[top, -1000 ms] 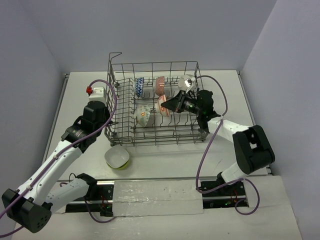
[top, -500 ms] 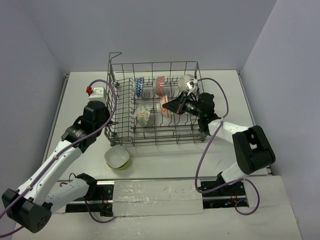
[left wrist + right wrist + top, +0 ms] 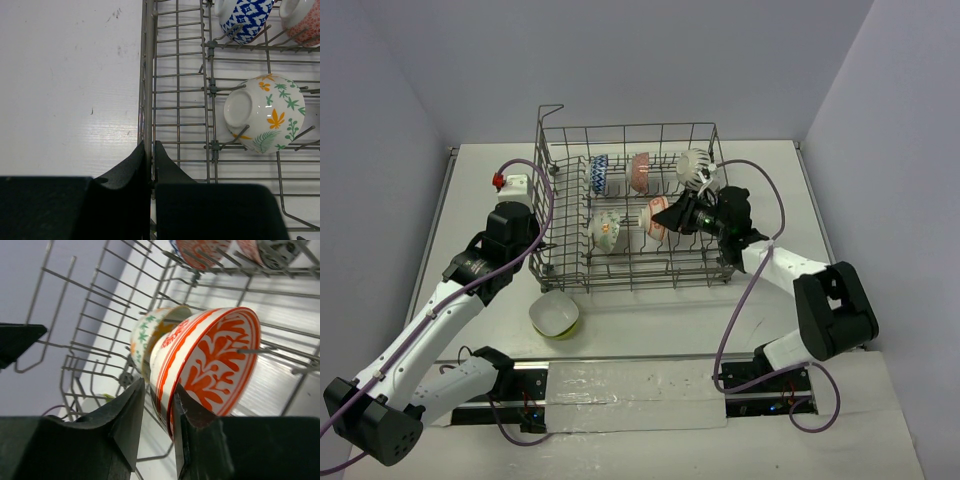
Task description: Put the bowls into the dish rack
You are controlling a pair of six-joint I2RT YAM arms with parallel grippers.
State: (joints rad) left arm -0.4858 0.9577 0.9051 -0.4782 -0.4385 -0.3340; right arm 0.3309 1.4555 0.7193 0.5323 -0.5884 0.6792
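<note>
Red-orange bowl [image 3: 215, 360] rim sits held in the closed right tool [image 3: 159, 386] — left tool [image 3: 150, 146] clamps the dish rack [image 3: 148, 75] edge.

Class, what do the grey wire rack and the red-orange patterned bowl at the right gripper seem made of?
Grey wire dish rack: likely metal, dull; thin stiff rods joined in a grid. Red-orange patterned bowl: probably glazed ceramic; glossy painted surface.

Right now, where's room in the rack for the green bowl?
Free: dish rack left strip, between its wall, the blue-white bowl and the floral bowl; also the front row. Crowded: centre-right, around red-orange bowl and right gripper.
</note>
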